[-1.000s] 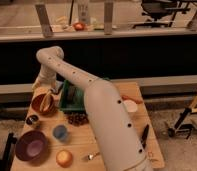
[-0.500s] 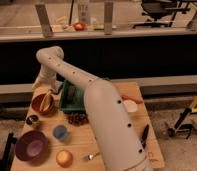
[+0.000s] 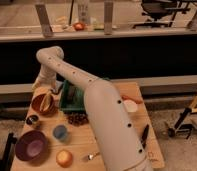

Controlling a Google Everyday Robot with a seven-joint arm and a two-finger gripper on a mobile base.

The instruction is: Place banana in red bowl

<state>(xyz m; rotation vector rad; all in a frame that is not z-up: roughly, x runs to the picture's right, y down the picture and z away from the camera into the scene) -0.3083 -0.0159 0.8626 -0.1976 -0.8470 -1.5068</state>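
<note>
The red bowl point(image 3: 42, 104) stands at the left side of the wooden table point(image 3: 117, 145). My gripper point(image 3: 44, 87) hangs right over the bowl's far rim, at the end of the white arm point(image 3: 92, 105) that reaches across the table from the lower right. A small pale-yellow shape point(image 3: 54, 92) shows at the bowl's far right rim beside the gripper. It may be the banana, and it is in the bowl, but I cannot tell whether it is held.
A green bin point(image 3: 71, 99) stands right of the red bowl. Nearer the front are a purple bowl point(image 3: 31, 146), a blue cup point(image 3: 60, 132), a round orange fruit point(image 3: 64, 158), a dark cluster point(image 3: 78, 119) and a small dark can point(image 3: 33, 120). A carrot point(image 3: 131, 99) lies at the right.
</note>
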